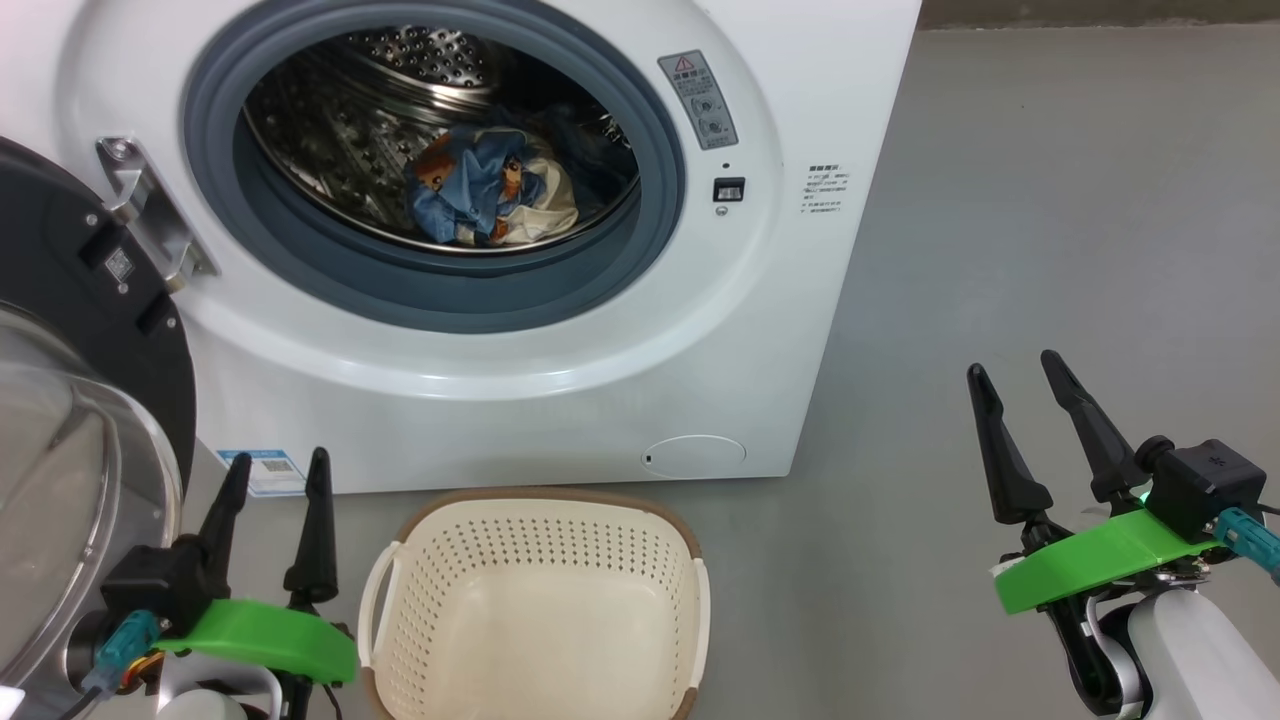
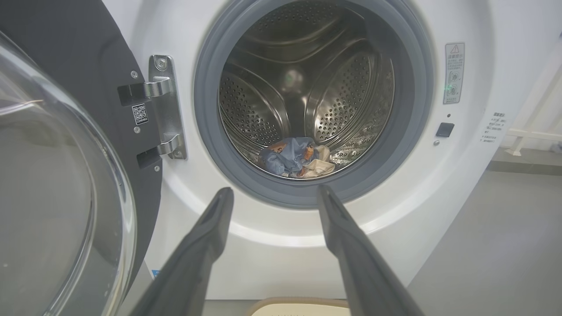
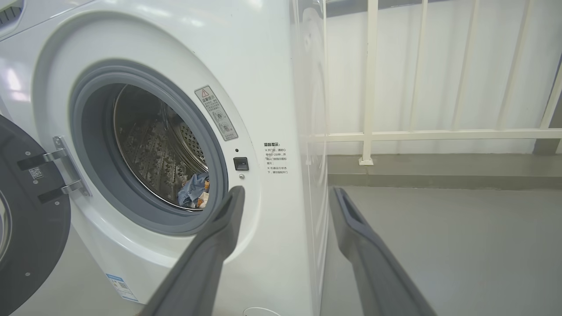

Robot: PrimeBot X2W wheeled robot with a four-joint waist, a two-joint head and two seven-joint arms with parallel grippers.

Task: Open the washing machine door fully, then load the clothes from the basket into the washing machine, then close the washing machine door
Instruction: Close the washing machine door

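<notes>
Smooth grey floor (image 1: 1050, 200), running back to a low step (image 3: 439, 171) and a white railing (image 3: 369, 87) before a pale wall (image 3: 461, 66). Standing on it, the washing machine (image 1: 560, 400), with the washing machine door (image 1: 60, 250) swung open at the left. Down in the drum (image 1: 330, 130), the clothes (image 1: 485, 190), bunched. Just in front, on the floor, the basket (image 1: 540, 560), empty. Left gripper (image 1: 280, 460) low beside the door glass, fingers (image 1: 315, 530) spread, holding nothing; right gripper (image 1: 1012, 365) over bare floor, likewise spread.
</notes>
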